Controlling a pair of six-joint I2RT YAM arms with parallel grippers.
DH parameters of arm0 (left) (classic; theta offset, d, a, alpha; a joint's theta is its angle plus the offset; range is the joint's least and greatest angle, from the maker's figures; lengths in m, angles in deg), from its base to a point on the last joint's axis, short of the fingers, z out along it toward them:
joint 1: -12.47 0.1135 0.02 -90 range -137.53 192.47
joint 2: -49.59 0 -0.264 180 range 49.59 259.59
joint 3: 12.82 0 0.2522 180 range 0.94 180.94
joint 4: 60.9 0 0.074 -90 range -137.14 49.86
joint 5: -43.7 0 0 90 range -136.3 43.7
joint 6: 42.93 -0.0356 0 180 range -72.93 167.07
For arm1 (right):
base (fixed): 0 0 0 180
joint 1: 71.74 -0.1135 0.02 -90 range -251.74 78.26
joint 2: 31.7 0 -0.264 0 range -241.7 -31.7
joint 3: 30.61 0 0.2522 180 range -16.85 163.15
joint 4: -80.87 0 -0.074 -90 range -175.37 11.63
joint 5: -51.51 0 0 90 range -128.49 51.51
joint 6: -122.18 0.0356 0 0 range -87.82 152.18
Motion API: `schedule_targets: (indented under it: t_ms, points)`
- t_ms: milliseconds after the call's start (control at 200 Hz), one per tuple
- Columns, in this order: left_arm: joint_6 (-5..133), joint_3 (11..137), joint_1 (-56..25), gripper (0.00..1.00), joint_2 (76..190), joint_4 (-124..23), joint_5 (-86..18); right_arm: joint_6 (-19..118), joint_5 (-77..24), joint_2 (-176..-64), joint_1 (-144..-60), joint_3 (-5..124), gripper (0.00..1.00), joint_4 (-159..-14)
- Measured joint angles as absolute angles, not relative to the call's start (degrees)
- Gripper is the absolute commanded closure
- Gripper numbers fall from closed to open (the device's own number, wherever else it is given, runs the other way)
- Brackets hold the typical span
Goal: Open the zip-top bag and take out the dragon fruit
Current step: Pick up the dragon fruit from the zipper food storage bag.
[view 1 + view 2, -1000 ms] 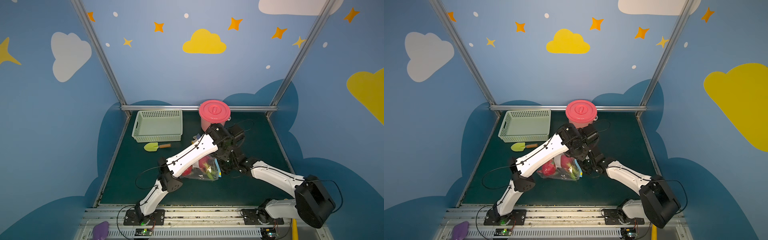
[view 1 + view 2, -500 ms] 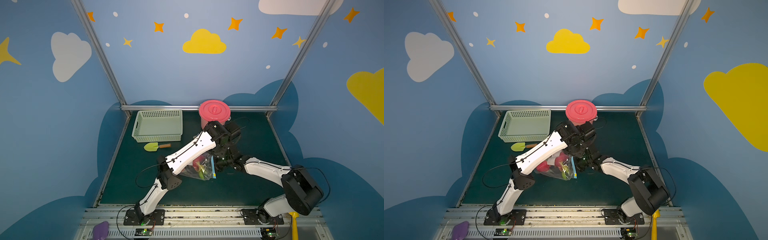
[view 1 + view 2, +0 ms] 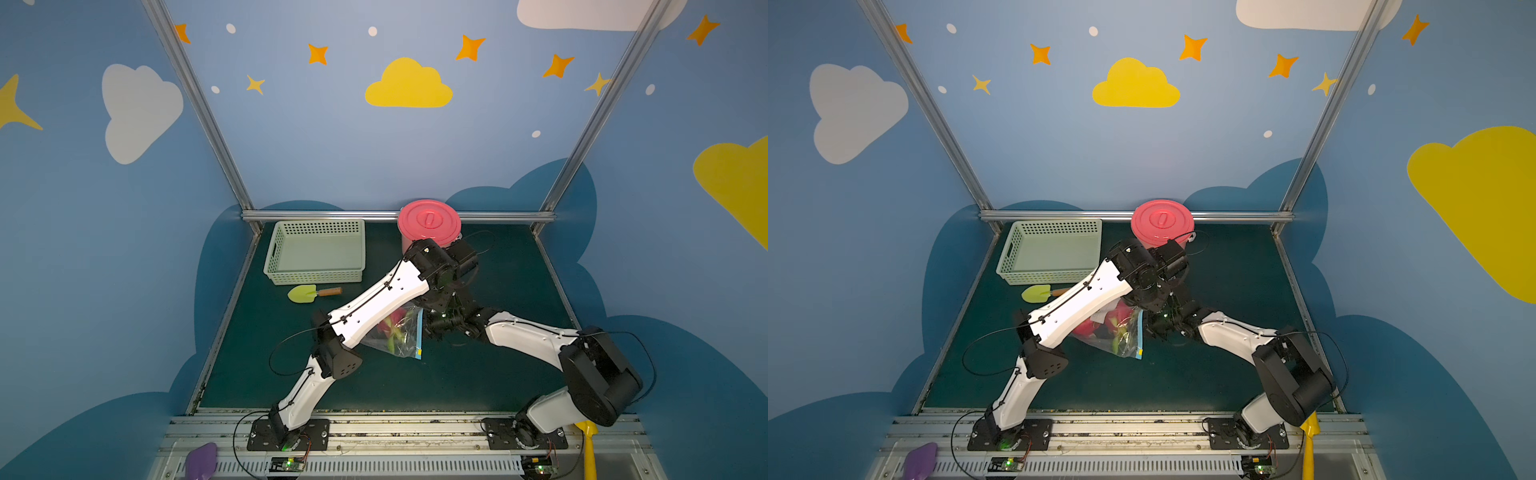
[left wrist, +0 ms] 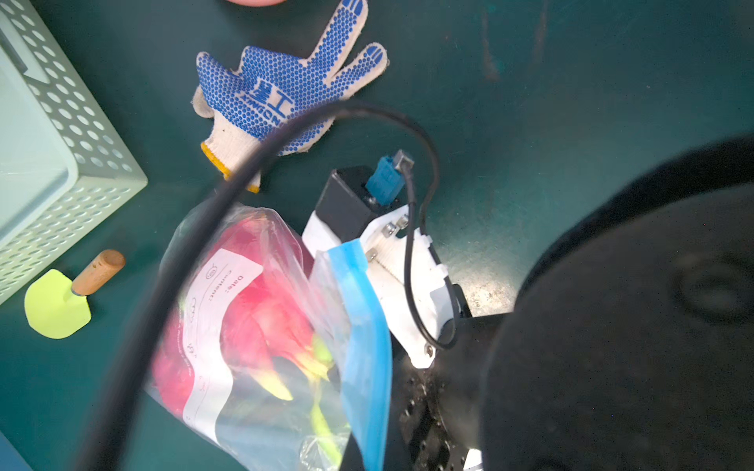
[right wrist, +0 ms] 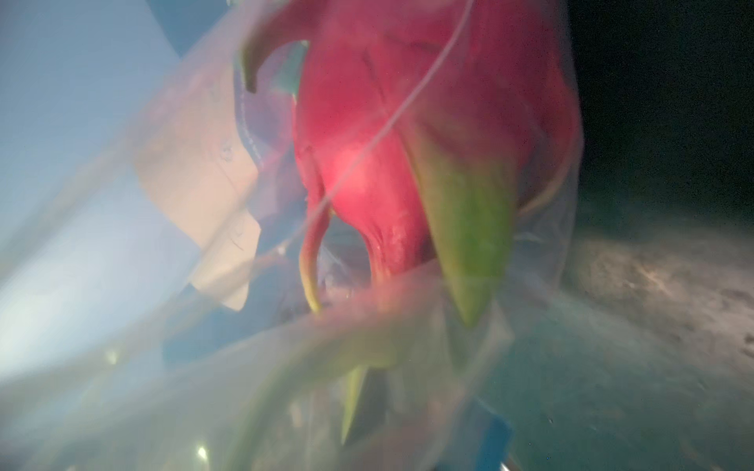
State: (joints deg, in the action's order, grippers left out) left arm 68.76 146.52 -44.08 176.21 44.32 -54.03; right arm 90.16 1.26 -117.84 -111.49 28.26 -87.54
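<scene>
Two arms meet wrist to wrist over the middle of the green desk (image 3: 478, 374), the left arm (image 3: 374, 307) arching above the right arm (image 3: 528, 336). A sideways tug could knock one wrist into the other, or the left wrist into the pink lidded bucket (image 3: 428, 220) close behind it.

The zip-top bag (image 3: 395, 336) lies under the left wrist at mid-desk, with the dragon fruit (image 4: 261, 310) inside it. Left pincer (image 3: 434, 305) and right pincer (image 3: 436, 326) are both clenched, but their fingertips are hidden, so I cannot tell what either pinches.

The right wrist view shows the fruit close up behind creased film. The right pincer may therefore have only plastic, and a pull would then drag the whole bag or tear it. If the left pincer's hold slips, the bag will follow the fruit.

The fruit's green-tipped scales could catch at the mouth. Whether the blue zip strip (image 4: 359, 326) is parted I cannot tell. The yellow slider (image 3: 419, 353) sits at its near end
</scene>
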Motion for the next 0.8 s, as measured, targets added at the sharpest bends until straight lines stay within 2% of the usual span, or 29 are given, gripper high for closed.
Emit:
schedule_targets:
  t_ms: [135,190,230,345,451,536,621,651,776,801]
  points:
    - [68.8,145.3,-44.2,0.96,175.5,43.9,-53.2,89.8,-0.1,-116.5,-111.6,28.3,1.00,-84.4]
    - [68.8,143.7,-44.3,0.96,174.8,43.4,-52.7,89.7,0.2,-116.1,-111.7,28.3,0.71,-83.8]
    - [68.8,142.7,-44.3,0.96,174.2,42.9,-52.4,89.6,0.6,-116.0,-111.7,28.3,0.60,-83.5]
    - [68.7,140.7,-44.4,0.96,173.3,42.7,-51.5,89.2,3.5,-117.2,-112.1,28.4,0.51,-83.3]
    - [69.1,140.0,-44.8,0.96,173.4,42.2,-50.0,88.0,6.9,-122.4,-113.4,32.0,0.49,-82.6]
    - [69.8,140.2,-44.3,0.96,173.3,42.7,-49.8,86.6,8.4,-126.9,-114.7,35.0,0.49,-81.4]
    - [69.6,140.7,-44.4,0.96,173.5,43.2,-49.0,86.0,8.8,-130.1,-116.0,37.3,0.55,-81.2]
    - [69.6,140.8,-44.4,0.96,173.5,43.8,-49.0,85.8,9.0,-130.8,-116.4,37.7,0.61,-81.4]
    - [69.6,141.4,-44.1,0.96,173.6,44.3,-49.2,85.5,8.2,-131.8,-116.7,38.5,0.97,-81.7]
    - [69.6,141.5,-44.1,0.96,173.6,44.3,-49.4,85.5,7.9,-131.8,-116.7,38.5,1.00,-81.7]
